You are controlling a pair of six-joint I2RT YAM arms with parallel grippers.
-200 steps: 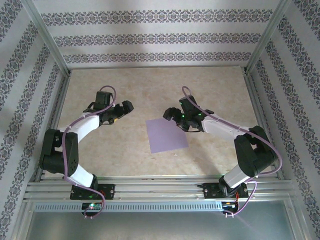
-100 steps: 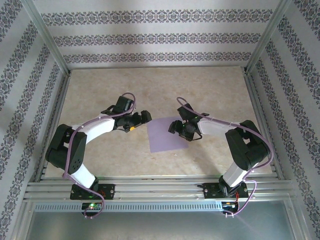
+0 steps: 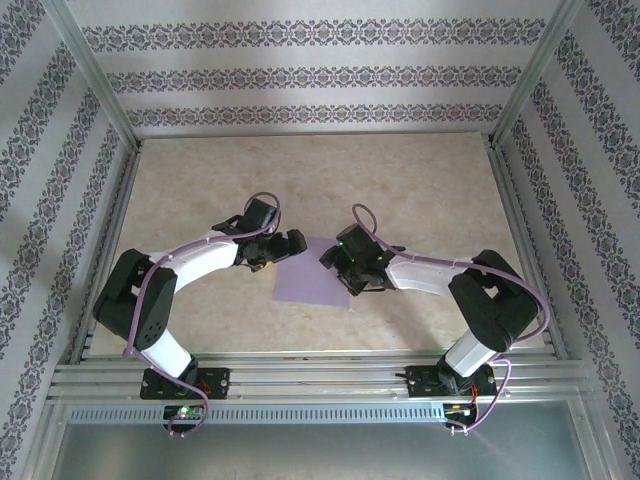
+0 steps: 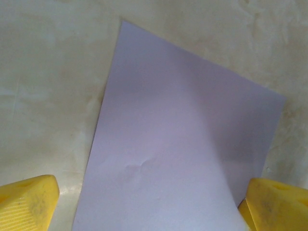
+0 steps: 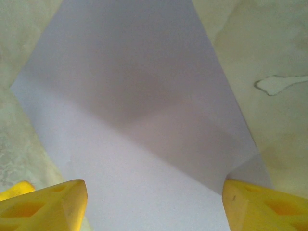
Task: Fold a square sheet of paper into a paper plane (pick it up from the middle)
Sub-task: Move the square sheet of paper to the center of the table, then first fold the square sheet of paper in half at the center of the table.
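sheet of paper [image 3: 310, 283]: flat on table [image 3: 200, 180], between both grippers | left gripper [image 3: 288, 248]: jaws wide, empty, sheet ahead and below | right gripper [image 3: 336, 262]: jaws wide, empty, over the opposite edge | nearer: about equal | next, likely: centre jaws over the sheet's middle

Beige marbled tabletop [image 3: 420, 170]; floral-striped walls [image 3: 300, 75]; aluminium rails [image 3: 320, 375].

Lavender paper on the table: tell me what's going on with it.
Two robot arms are working on a thin pale lavender square sheet of paper, lying unfolded on the beige table. The left tool and right tool hover over its opposite sides, both open. Nothing is gripped or folded yet.
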